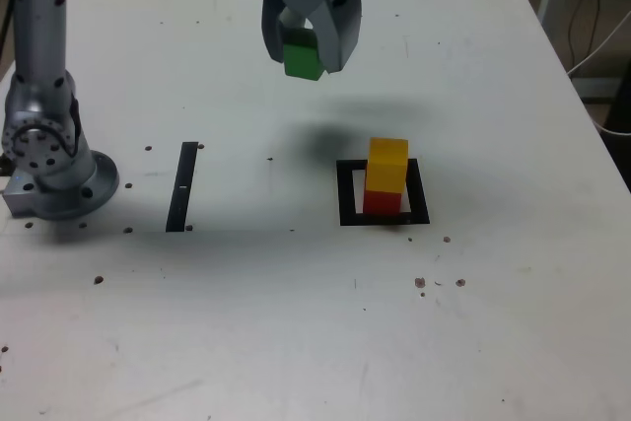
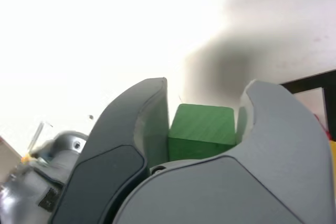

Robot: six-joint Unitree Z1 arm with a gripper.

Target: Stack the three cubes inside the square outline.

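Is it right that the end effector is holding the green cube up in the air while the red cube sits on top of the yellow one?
Not quite: the exterior view shows the yellow cube on top of the red cube.

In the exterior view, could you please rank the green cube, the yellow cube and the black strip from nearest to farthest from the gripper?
1. Green cube: between the gripper's jaws.
2. Yellow cube: lower right, atop the red cube.
3. Black strip: lower left.

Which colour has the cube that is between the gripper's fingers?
The cube is green; the wrist view shows it best.
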